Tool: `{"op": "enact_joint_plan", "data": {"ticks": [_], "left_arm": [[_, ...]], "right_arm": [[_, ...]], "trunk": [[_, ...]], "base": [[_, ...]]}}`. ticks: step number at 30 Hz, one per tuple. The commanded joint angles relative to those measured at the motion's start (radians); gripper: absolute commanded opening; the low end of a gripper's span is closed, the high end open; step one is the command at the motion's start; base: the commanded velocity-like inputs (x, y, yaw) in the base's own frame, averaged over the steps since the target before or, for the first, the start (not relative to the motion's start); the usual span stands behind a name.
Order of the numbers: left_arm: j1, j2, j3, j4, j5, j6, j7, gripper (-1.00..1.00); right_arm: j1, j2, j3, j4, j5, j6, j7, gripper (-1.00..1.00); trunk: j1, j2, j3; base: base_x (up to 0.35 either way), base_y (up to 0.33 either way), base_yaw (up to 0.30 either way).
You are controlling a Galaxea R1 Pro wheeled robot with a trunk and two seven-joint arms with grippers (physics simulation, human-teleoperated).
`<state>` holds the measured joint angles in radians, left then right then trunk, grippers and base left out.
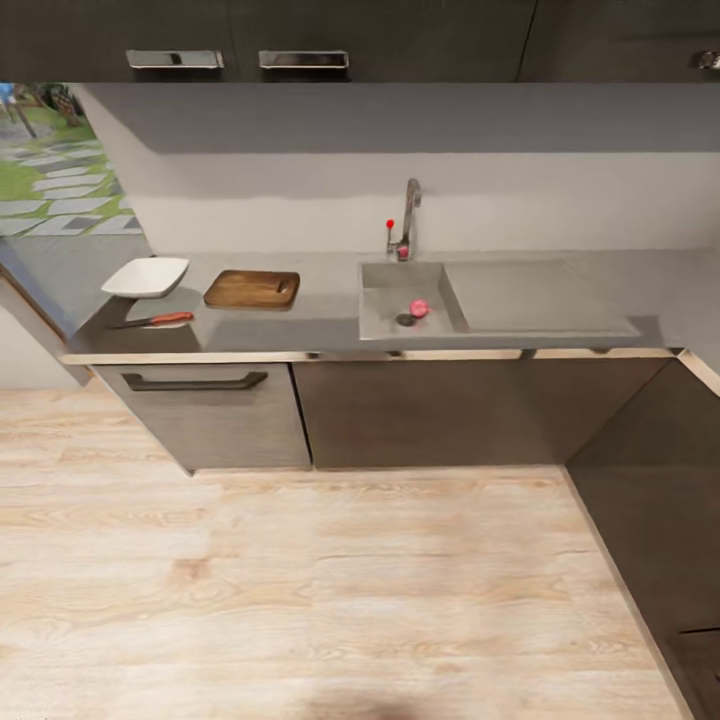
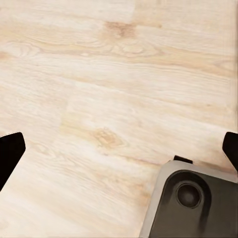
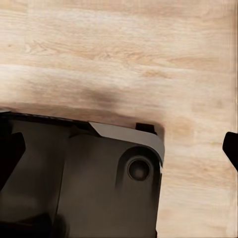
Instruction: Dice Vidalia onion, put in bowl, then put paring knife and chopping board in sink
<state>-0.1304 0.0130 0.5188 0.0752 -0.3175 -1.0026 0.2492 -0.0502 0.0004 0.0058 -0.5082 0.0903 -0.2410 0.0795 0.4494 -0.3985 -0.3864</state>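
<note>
In the head view, a pinkish Vidalia onion [image 1: 419, 308] lies in the grey sink [image 1: 385, 275] beside the round drain. The brown chopping board [image 1: 252, 289] rests on the countertop [image 1: 330, 310] left of the sink. The white bowl [image 1: 145, 277] stands further left, and the red-handled paring knife [image 1: 155, 321] lies in front of it near the counter's edge. My left gripper [image 2: 121, 148] is open above the wood floor, far from the counter. My right gripper [image 3: 120, 148] is open too, hanging over the robot's dark base [image 3: 99, 183]. Neither holds anything.
A chrome tap [image 1: 408, 220] with a red knob stands behind the sink, and a drainboard [image 1: 530, 295] lies to its right. Dark wall cabinets [image 1: 300, 40] hang above. A side cabinet run [image 1: 650, 500] juts forward at the right. Light wood floor [image 1: 300, 600] separates me from the counter.
</note>
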Motion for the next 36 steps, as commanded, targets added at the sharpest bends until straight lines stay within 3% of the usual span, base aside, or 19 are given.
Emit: {"op": "enact_joint_plan", "data": {"ticks": [1, 17, 25, 36], "left_arm": [[-0.002, 0.001, 0.004, 0.004, -0.011, -0.005, 0.008, 1.0], [-0.002, -0.001, 0.004, 0.004, -0.011, -0.004, 0.008, 1.0], [-0.002, 0.0, 0.004, 0.003, -0.012, 0.039, 0.007, 1.0], [-0.002, 0.001, 0.004, 0.003, -0.012, 0.042, 0.005, 1.0]], "right_arm": [[0.0, 0.0, -0.001, 0.0, 0.009, -0.003, 0.0, 1.0], [0.0, 0.0, -0.001, -0.001, 0.009, -0.003, 0.0, 1.0], [0.0, 0.0, -0.001, -0.001, 0.009, -0.003, 0.0, 1.0], [0.0, 0.0, -0.001, 0.0, 0.009, -0.003, 0.0, 1.0]], "trunk": [[0.001, -0.002, 0.0], [0.001, -0.002, 0.023], [0.001, -0.002, 0.035], [0.001, -0.002, 0.052]], "base": [[0.041, -0.305, 0.143], [0.004, -0.314, 0.142], [0.0, -0.301, 0.072], [0.0, -0.037, -0.06]]}}
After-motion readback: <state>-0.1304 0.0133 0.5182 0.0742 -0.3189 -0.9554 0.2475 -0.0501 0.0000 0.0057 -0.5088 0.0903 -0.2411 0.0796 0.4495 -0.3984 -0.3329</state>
